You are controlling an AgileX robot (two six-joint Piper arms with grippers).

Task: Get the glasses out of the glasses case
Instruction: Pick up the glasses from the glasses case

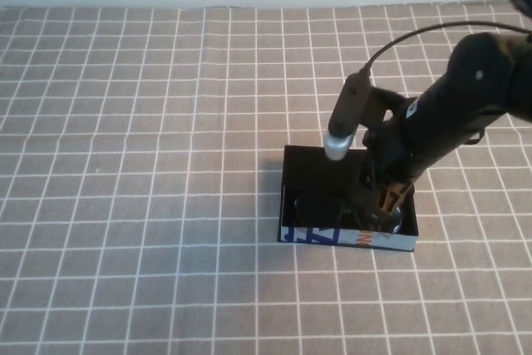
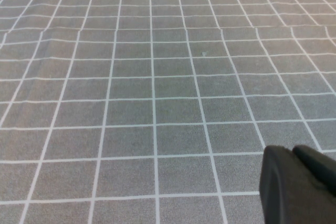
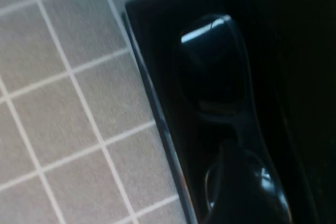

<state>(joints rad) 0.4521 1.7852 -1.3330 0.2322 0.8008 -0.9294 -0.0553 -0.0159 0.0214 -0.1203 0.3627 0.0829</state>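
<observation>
So the right arm is the one doing the work here. The right gripper (image 1: 384,205) is down inside the open glasses case (image 1: 309,174), over the right half of it as the high view shows it. The case sits on the checked tablecloth (image 1: 125,164), right of centre, with its pale printed front facing the robot and its black inside open at the top.

The glasses (image 3: 220,87) are in the case, lying flat along the bottom. The right wrist view looks almost straight down on them: one dark squarish lens catching a highlight, the bridge, then the second lens partly under something dark that looks like part of the gripper. Can't tell from any view whether the fingers are spread or closed, or whether they've got the frame yet, it's all black on black down there.

Reads to me like the reach/grasp step, not the lift. Nothing is out of the case. The next move probably calls for pinching the frame near the bridge or a lens rim and lifting straight up, so the box doesn't get dragged along, since it looks light.

The left gripper (image 2: 296,184) only shows as a dark lump at the corner of its own wrist view, over bare cloth, away from the case. Looks parked.
</observation>
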